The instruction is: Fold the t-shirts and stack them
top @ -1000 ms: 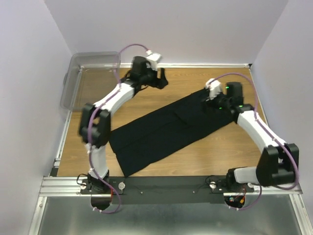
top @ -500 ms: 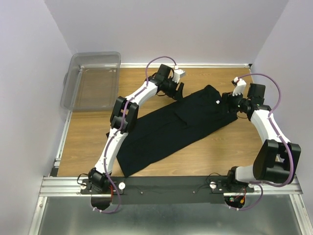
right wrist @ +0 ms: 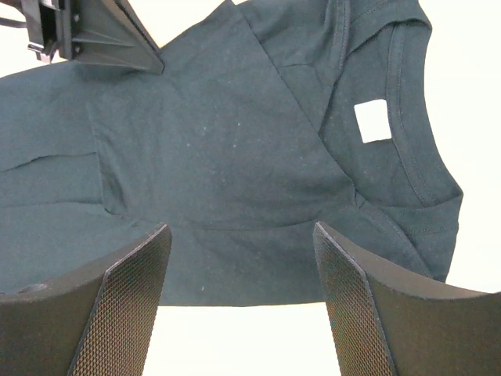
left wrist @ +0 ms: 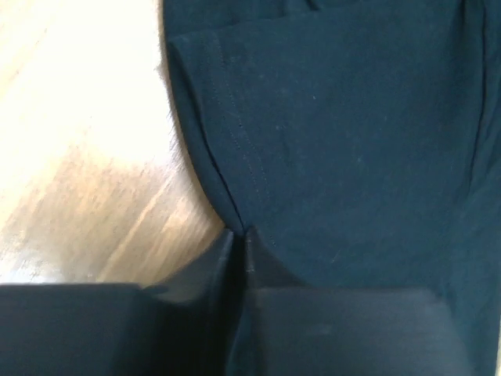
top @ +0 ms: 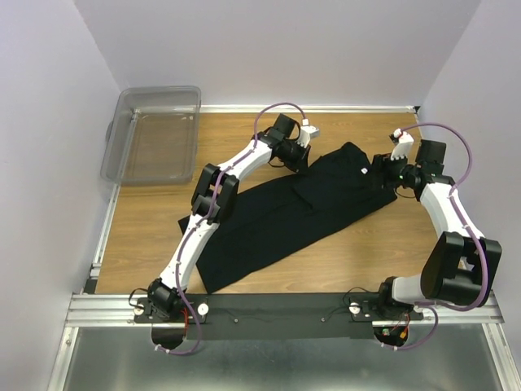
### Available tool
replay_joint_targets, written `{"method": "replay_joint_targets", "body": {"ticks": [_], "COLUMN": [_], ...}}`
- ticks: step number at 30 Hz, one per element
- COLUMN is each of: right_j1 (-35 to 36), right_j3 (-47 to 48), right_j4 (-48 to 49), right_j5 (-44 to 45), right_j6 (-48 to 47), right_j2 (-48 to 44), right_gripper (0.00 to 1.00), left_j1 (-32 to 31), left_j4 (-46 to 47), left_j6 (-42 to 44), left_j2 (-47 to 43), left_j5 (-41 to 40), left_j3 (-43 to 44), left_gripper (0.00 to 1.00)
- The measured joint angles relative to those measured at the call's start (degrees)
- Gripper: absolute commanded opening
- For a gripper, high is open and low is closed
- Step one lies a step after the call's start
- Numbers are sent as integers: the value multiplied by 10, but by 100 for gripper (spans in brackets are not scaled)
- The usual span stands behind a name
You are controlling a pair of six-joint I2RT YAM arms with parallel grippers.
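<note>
One black t-shirt (top: 277,216) lies folded lengthwise, slanting across the wooden table from near left to far right. Its white neck tag (right wrist: 372,120) faces up at the far right end. My left gripper (top: 307,161) sits at the shirt's far edge beside a sleeve. In the left wrist view its jaws (left wrist: 239,239) are shut on the hem of the cloth (left wrist: 352,141). My right gripper (top: 384,173) hangs at the collar end, open (right wrist: 240,233), well above the shirt's (right wrist: 219,141) edge with nothing between its fingers.
A clear plastic bin (top: 155,134) stands at the far left corner of the table (top: 146,220). White walls close in the back and both sides. The left gripper's black fingers (right wrist: 94,35) show at the top left of the right wrist view.
My left arm came down to the shirt's far edge and closed on the hem. My right gripper shifted right a little at the shirt's collar end, staying open.
</note>
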Motion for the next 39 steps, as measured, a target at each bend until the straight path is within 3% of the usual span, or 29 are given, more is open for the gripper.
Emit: {"method": "replay_joint_targets", "body": {"ticks": [7, 13, 14, 15, 16, 18, 23, 26, 29, 30, 35, 39], "right_j1": [-10, -11, -11, -11, -11, -11, -11, -6, 18, 30, 87, 114], "right_j3": [0, 0, 0, 0, 0, 0, 0, 0, 0, 0, 23, 74], "right_j4": [-2, -2, -2, -3, -3, -3, 4, 35, 80, 99, 176, 243], "right_j5": [-8, -10, -10, -10, -10, -10, -29, -32, -28, -26, -13, 13], "right_j6": [0, 0, 0, 0, 0, 1, 52, 133, 200, 222, 319, 410], "right_j2": [0, 0, 1, 2, 4, 12, 54, 113, 179, 193, 254, 320], "right_gripper": [80, 80, 80, 81, 81, 81, 81, 80, 79, 78, 74, 72], "left_j1": [9, 75, 87, 99, 110, 122, 112, 100, 90, 90, 101, 110], "left_j4": [11, 56, 61, 70, 76, 87, 113, 139, 199, 229, 362, 405], "left_j6": [-94, -226, -237, -245, -250, -257, -239, -222, -202, -191, -160, -137], "left_j2": [4, 3, 3, 0, -5, -26, -126, -247, -407, -496, -824, -1041], "left_j5": [-52, -132, -148, -164, -172, -183, -195, -224, -268, -292, -360, -397], "left_j3": [12, 12, 12, 6, -2, -32, -136, -247, -374, -442, -645, -762], "left_gripper": [0, 0, 5, 16, 36, 50, 64, 75, 86, 90, 91, 91]}}
